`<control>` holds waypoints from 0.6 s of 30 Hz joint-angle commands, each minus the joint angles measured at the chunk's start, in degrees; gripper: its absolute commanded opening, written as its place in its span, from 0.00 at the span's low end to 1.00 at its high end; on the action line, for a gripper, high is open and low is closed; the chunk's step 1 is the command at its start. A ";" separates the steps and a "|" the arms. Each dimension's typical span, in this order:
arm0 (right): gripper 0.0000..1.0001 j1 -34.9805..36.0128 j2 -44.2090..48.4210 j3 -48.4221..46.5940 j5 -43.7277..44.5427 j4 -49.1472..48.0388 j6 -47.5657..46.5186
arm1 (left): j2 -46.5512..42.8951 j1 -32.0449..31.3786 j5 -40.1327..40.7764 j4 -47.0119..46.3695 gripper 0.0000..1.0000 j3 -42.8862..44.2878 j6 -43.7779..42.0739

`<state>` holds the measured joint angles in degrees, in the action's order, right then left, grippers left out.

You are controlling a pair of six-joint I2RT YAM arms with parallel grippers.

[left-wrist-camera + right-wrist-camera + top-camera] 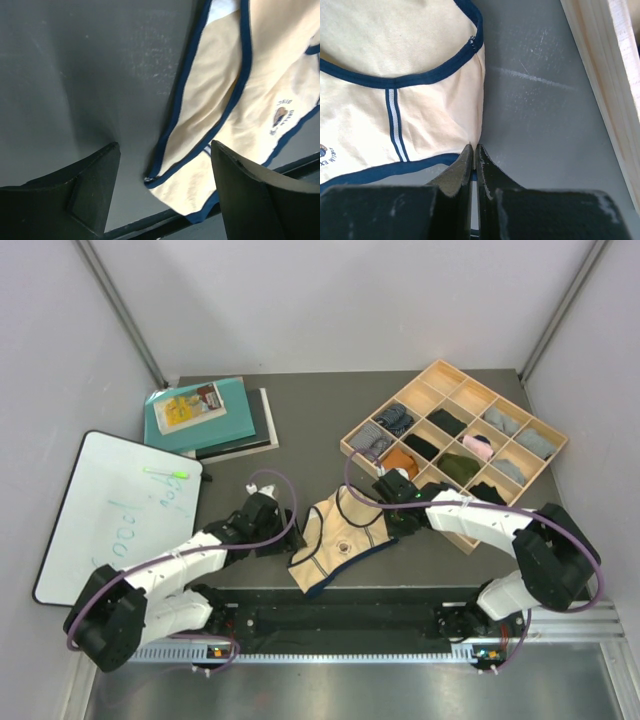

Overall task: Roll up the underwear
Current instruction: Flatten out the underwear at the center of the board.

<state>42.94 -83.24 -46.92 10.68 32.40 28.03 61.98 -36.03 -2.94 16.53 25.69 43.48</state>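
One pair of beige underwear (340, 540) with navy edging lies spread flat on the dark table (300, 420), near its front edge, between the two arms. The right arm's fingers (462, 167) are pressed together, pinching the cloth's side seam, near a wooden tray (395, 400) of small rolled items. The left arm's fingers (95, 175) stand wide apart above the cloth's opposite lower corner, gripping nothing.

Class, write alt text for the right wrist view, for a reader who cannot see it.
The right end effector is pinched shut on a corner of the navy-edged beige underwear, which lies on the dark grey table. A wooden tray borders the right side.
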 commanded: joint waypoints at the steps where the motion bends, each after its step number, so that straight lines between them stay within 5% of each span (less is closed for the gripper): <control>1: 0.02 -0.75 2.29 -0.02 0.22 -1.82 0.01 | 2.88 -0.53 -0.31 -2.03 0.77 -0.29 0.64; 18: 0.02 -0.66 3.88 1.83 -0.83 -3.05 0.80 | 7.37 -2.90 -4.44 -6.16 0.54 -3.10 3.89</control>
<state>42.94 -82.06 -45.45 10.15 31.22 28.21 67.85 -37.80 -6.66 7.53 25.02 46.50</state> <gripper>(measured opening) 0.024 0.554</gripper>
